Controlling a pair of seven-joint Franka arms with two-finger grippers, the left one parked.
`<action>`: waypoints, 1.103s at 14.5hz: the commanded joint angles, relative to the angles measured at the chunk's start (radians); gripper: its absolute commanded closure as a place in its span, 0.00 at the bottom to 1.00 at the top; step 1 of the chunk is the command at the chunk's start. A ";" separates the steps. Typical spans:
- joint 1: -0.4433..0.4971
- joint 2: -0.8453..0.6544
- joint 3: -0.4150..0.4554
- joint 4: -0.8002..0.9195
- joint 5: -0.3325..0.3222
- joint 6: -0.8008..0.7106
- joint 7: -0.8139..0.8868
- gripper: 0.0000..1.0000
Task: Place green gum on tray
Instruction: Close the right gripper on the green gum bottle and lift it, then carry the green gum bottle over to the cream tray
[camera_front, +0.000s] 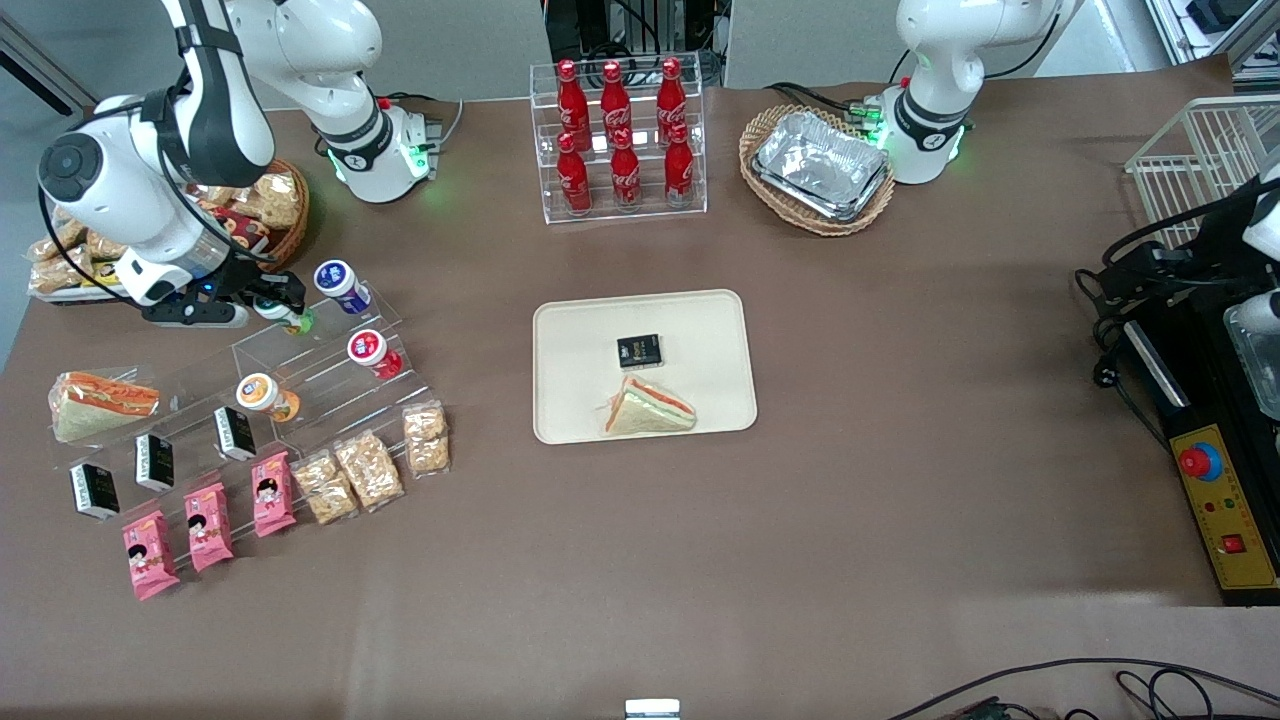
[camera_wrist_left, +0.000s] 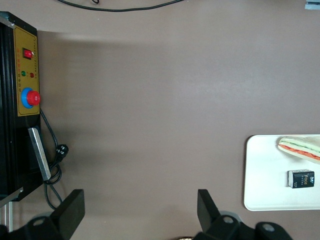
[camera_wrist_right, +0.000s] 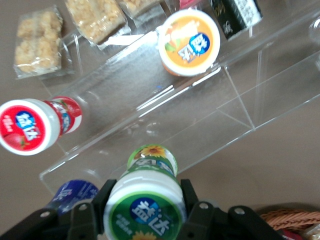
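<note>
The green gum (camera_wrist_right: 148, 197) is a small green bottle with a white lid, and my gripper (camera_wrist_right: 146, 200) is shut on its lid end. In the front view the gripper (camera_front: 282, 305) holds the green gum (camera_front: 290, 317) at the top step of the clear acrylic stand (camera_front: 330, 375), beside the blue-bodied bottle (camera_front: 340, 285). The beige tray (camera_front: 570, 400) lies mid-table, toward the parked arm's end from the stand. On it are a sandwich (camera_front: 648, 408) and a small black box (camera_front: 639, 350).
The stand also carries a red bottle (camera_front: 372, 352) and an orange bottle (camera_front: 264, 396). Black boxes, pink packets and cracker packs (camera_front: 368, 468) lie nearer the camera. A snack basket (camera_front: 262, 208), a cola rack (camera_front: 620, 140) and a foil-tray basket (camera_front: 818, 168) stand farther back.
</note>
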 joint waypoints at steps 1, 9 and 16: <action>-0.006 -0.027 -0.008 0.160 0.000 -0.203 -0.062 0.49; 0.005 -0.015 0.048 0.604 0.006 -0.619 -0.036 0.51; 0.005 0.025 0.333 0.678 0.126 -0.648 0.382 0.51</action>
